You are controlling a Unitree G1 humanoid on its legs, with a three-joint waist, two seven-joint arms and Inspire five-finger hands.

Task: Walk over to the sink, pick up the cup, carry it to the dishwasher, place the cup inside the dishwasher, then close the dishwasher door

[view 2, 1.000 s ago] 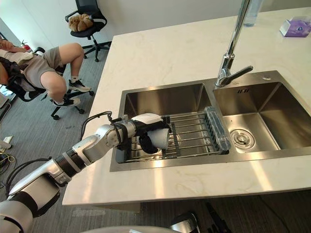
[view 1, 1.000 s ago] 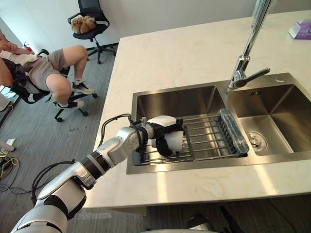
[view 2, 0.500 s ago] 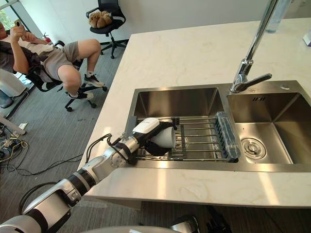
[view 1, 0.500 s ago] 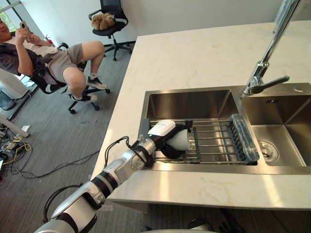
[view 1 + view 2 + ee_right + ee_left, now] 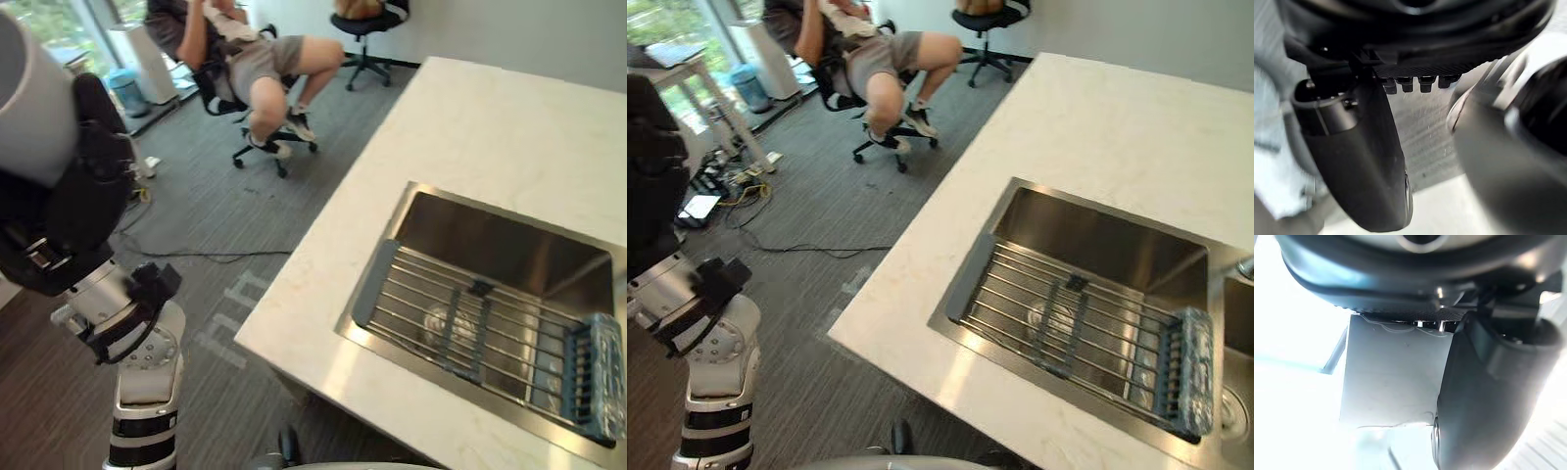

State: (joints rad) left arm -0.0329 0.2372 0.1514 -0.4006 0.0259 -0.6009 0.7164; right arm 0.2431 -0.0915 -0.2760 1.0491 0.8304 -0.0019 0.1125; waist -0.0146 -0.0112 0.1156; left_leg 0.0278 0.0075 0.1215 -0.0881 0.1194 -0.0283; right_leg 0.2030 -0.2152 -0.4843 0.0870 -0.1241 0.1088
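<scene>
A: Entry. Where do you have the cup?

B: The pale grey cylindrical cup is out of the stainless-steel sink, held high at your left, close to the head camera. The dark left hand is curled round it. In its wrist view the thumb lies pressed against the cup's wall. Right hand: its fingers hold nothing.

A: Step in hand?

B: Carry, by my reading. Placing it in the dishwasher and shutting the door remain.

A: Failure modes?

B: Three.
1. The wall looks smooth, so a sharp turn of your body could let the cup slide through the grasp.
2. Held this near the lens, it masks your left field. A seated person on an office chair is across the grey carpet on that side.
3. The cream stone counter has its edge near your path. Clip it with the arm and the cup is jolted.
</scene>
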